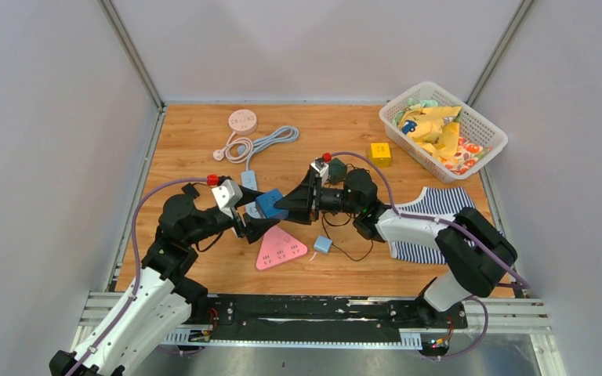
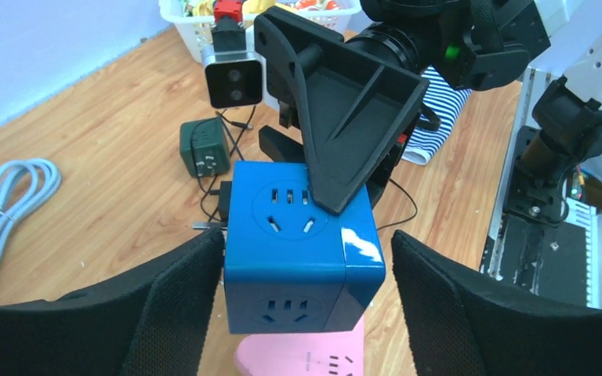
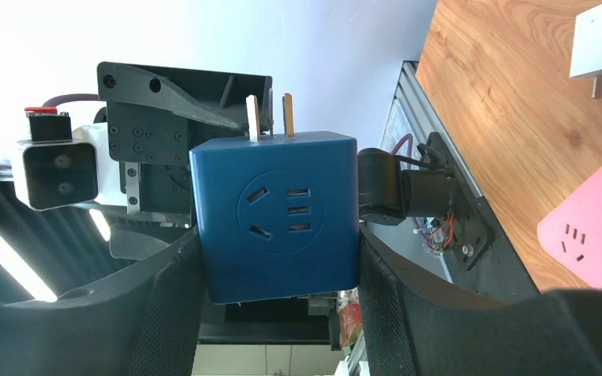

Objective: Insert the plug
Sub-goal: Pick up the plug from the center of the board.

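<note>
**Two white-and-black arms with lilac cables**

The left arm [image 1: 155, 301] and the right arm [image 1: 411, 227] have white shells on the long links and black, rounded housings at the joints. A lilac cable [image 1: 135, 235] runs along each arm to a small white camera box [image 1: 227, 193] with a red cap [image 1: 212, 179]. The left pincer [image 2: 306, 301] and the right pincer [image 3: 281, 301] are black, with wide fingers [image 2: 165, 313] covered by a rough, woven-looking pad. Small screws [image 3: 137, 139] sit in the black mounting plate. A green light [image 2: 451, 52] glows on the right arm.

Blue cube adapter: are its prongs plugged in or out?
Out: on the blue cube adapter, all three metal prongs stand bare, in no socket.
</note>
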Controlling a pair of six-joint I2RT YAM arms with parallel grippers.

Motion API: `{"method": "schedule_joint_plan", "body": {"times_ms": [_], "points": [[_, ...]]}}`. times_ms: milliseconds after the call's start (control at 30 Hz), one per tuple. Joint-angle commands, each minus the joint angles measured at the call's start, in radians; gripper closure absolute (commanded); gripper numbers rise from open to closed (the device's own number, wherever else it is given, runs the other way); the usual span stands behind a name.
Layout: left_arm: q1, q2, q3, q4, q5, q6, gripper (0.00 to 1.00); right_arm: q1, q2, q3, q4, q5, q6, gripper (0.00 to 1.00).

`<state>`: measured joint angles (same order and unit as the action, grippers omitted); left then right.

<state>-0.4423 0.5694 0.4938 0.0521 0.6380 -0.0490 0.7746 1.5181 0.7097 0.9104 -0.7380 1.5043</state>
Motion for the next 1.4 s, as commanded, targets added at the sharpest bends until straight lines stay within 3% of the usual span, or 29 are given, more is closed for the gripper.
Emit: {"method": "schedule_joint_plan", "body": {"times_ms": [0, 200, 367, 600, 767, 867, 933, 1100, 1367], "points": [[-0.009, 0.007, 0.021, 0.029, 0.046, 0.014, 0.25, 0.020, 0.014, 0.021, 0.151, -0.026, 0.042, 0.70], [-0.009, 0.018, 0.035, 0.029, 0.052, -0.019, 0.69, 0.020, 0.046, 0.017, 0.241, -0.048, 0.061, 0.66], [-0.009, 0.018, 0.044, 0.029, 0.065, -0.073, 1.00, 0.020, 0.009, 0.002, 0.150, -0.037, -0.025, 0.40], [-0.008, 0.006, 0.050, 0.029, 0.037, -0.191, 1.00, 0.018, -0.159, 0.039, -0.284, 0.033, -0.332, 0.13], [-0.009, 0.006, 0.059, 0.030, -0.019, -0.317, 1.00, 0.017, -0.261, 0.041, -0.492, 0.094, -0.514, 0.09], [-0.009, 0.020, 0.064, 0.029, -0.027, -0.421, 1.00, 0.028, -0.302, 0.108, -0.708, 0.126, -0.744, 0.09], [-0.009, 0.033, 0.065, 0.028, -0.021, -0.474, 1.00, 0.060, -0.347, 0.165, -0.871, 0.255, -0.905, 0.09], [-0.008, 0.077, 0.057, 0.028, 0.023, -0.546, 1.00, 0.200, -0.483, 0.182, -0.921, 0.512, -1.243, 0.09], [-0.007, 0.160, 0.065, 0.005, 0.096, -0.611, 1.00, 0.369, -0.571, 0.090, -0.874, 0.633, -1.844, 0.10]]}}
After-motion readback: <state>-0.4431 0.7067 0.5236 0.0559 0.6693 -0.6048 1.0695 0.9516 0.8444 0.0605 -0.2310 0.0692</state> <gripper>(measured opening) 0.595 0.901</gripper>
